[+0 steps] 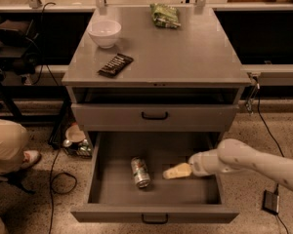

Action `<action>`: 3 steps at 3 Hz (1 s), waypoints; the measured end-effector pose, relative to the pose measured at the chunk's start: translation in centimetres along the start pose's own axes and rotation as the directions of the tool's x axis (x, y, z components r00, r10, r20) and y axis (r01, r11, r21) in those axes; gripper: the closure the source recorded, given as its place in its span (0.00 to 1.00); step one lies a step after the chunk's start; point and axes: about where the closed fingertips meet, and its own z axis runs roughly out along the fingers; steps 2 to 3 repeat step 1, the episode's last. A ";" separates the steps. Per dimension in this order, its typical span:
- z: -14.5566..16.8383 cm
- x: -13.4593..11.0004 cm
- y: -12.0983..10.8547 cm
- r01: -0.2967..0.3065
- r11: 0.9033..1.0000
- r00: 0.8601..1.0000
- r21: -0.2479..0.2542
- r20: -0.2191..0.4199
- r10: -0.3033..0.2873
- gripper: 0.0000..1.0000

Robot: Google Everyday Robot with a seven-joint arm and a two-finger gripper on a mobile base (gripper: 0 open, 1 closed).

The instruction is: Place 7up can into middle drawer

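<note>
While the middle drawer [117, 193] stood pulled out at the near side of the grey cabinet, a person's leg [7, 147] in pale trousers showed at the far left on the floor. On the worktop [195, 57], a white bowl [104, 32] sat at the far left corner. A flat dark packet [115, 65] lay nearer, just to its right. Down in the drawer, the 7up can [140, 172] lay on its side, a little left of the middle. A green snack bag [165, 14] lay at the far edge of the worktop. The tool [177, 171] was low inside the drawer, just right of the can and not touching it. It held nothing, and I could not tell how far open it was. The white arm [256, 162] reached in from the right.
</note>
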 end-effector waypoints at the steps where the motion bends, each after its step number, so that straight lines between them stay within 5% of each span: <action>1: -5.4 1.0 -1.9 -0.032 0.999 0.990 0.003 0.135 0.031 0.00; 3: -5.4 1.0 -1.9 -0.032 0.999 0.990 0.003 0.135 0.031 0.00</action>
